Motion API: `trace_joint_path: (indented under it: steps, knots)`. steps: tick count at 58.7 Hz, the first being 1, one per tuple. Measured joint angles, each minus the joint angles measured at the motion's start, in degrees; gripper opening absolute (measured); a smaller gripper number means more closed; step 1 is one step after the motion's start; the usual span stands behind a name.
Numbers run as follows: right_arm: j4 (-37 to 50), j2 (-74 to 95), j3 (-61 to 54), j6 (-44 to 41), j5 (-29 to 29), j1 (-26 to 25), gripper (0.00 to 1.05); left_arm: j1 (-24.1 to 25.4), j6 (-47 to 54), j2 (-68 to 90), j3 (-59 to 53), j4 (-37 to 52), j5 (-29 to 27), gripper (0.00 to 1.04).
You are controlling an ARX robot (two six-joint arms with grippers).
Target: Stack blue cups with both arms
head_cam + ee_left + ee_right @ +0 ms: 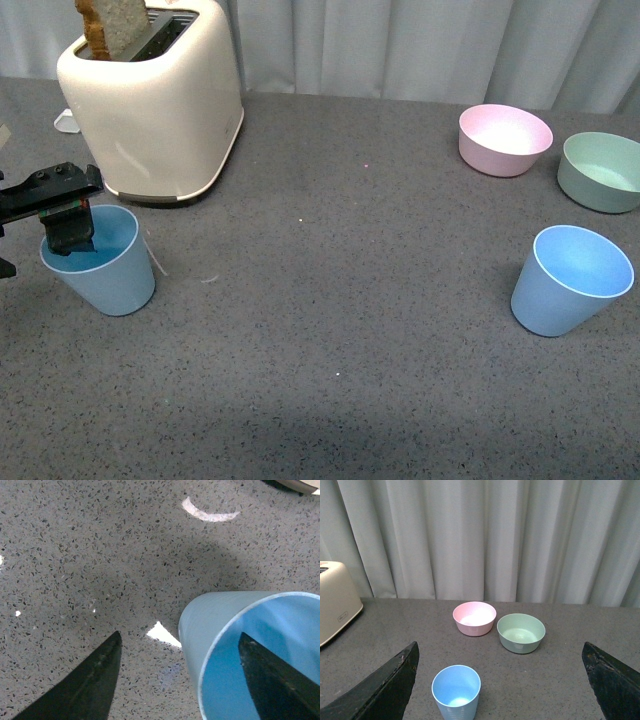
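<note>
In the front view, the left blue cup (98, 262) stands upright at the near left of the grey speckled counter (330, 300). It is close to a cream toaster (150, 95) with bread (112, 25) sticking out. The cup is light blue and wider at the top, with a pale rim. The left pincer (68, 225) hangs at its rim, and its arm is cut off by the picture's edge. The right blue cup (572, 280) (just the same kind) stands at the near right, well apart. Behind it sit a pink bowl (505, 139) and a green bowl (602, 171). A grey curtain (420, 45) hangs at the far side.

In the left wrist view, the left pincer is spread. One black finger (275, 680) is inside the cup and the other is outside, with the cup's wall between them. I cannot tell if either finger touches the wall.

In the right wrist view, the right pincer (500, 643) is spread wide and holds nothing. The right blue cup stands nearer than both bowls. Only the toaster's end shows at the left.
</note>
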Motion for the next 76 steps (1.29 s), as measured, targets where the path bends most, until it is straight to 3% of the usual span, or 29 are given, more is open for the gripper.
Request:
trace_joint_path:
  steps: [3, 10, 23, 34, 60, 76]
  knots:
    - [0.0, 0.0, 0.0, 0.0, 0.0, 0.0, 0.95, -0.13, -0.02, 0.04, 0.31, -0.33, 0.0, 0.63]
    - [0.0, 0.0, 0.0, 0.0, 0.0, 0.0, 0.95, -0.74, -0.2, 0.17, 0.83, -1.73, 0.0, 0.35]
    - [0.0, 0.0, 0.0, 0.0, 0.0, 0.0, 0.95, -1.68, -0.46, 0.0, 0.94, -3.08, 0.24, 0.04]
    - [0.0, 0.0, 0.0, 0.0, 0.0, 0.0, 0.95, -4.57, -1.2, -0.5, 2.21, -3.93, -0.11, 0.04]
    - [0.0, 0.0, 0.0, 0.0, 0.0, 0.0, 0.95, -18.88, -6.86, 6.69, 13.92, -7.28, -2.36, 0.04]
    - [0.0, 0.0, 0.0, 0.0, 0.0, 0.0, 0.95, -23.89, -10.12, 11.5, 20.15, -10.01, -2.64, 0.04]
